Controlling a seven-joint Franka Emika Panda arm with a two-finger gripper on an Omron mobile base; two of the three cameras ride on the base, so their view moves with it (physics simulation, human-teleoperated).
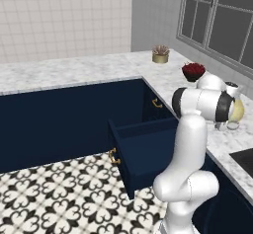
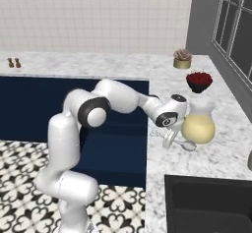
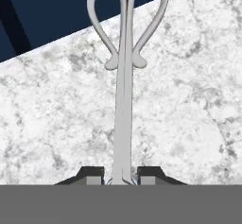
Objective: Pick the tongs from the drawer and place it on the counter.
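My gripper is shut on the tongs, gripping their thin silvery stem between both finger tips. The looped arms point away from the hand, past the counter edge. In the right base view the gripper hangs low over the white marble counter, and the tongs reach down to its surface beside a pitcher. I cannot tell whether they touch the marble. The navy drawer stands pulled open below the counter, also visible behind my arm as the drawer.
A glass pitcher of yellowish liquid stands right next to the gripper. Farther back are a bowl of red fruit and a small potted plant. The black sink lies near the front. Two small shakers sit far left.
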